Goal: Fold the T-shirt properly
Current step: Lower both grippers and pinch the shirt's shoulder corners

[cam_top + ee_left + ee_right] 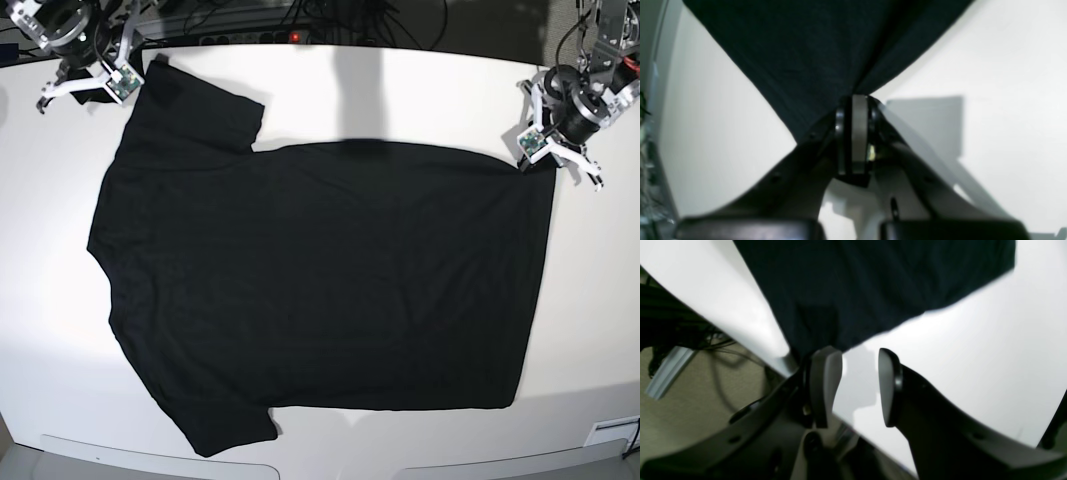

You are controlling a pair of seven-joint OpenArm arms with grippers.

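White table under me, black T-shirt spread flat across it, plain side up, sleeves toward my right arm's side. My left gripper is clamped tight on a corner of the shirt's hem. My right gripper sits at the sleeve edge by the table's rim, jaws apart, nothing between them.

Black pincer arms, pale grey pads, screw holes.

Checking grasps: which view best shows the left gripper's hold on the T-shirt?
Left wrist: the left gripper is shut on the T-shirt corner. Base shows it small at the hem corner; right wrist doesn't show it.
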